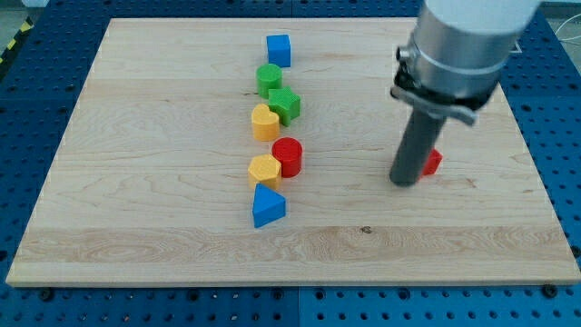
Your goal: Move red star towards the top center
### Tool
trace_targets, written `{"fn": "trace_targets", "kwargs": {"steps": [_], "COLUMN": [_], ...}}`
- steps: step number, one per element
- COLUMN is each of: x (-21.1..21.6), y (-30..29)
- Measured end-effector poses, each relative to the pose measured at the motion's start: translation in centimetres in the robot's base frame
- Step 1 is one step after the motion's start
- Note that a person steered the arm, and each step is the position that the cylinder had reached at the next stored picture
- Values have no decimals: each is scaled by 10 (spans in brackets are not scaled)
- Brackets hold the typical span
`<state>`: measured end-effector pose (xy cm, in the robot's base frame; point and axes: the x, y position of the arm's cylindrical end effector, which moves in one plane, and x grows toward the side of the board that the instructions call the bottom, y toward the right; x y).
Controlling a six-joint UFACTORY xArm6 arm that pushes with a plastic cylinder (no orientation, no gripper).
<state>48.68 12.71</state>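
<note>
Here, in the camera view, my tip (405,181) rested against the red star (433,163), mostly hidden behind the rod at the tabletop's (163,227) right. No jaws were fitted, so none clenched. Judged step: contact established. The next push should drive up and leftward. No containers appeared.

A lab: wooden board (136,218) on blue perforated bench (27,136).
</note>
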Motion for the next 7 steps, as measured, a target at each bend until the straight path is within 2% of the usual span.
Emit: {"fn": "trace_targets", "kwargs": {"steps": [1,2,3,4,5,7], "x": [-50,-72,-42,8,25,-62], "y": [-11,-13,-13,-9,21,41]}}
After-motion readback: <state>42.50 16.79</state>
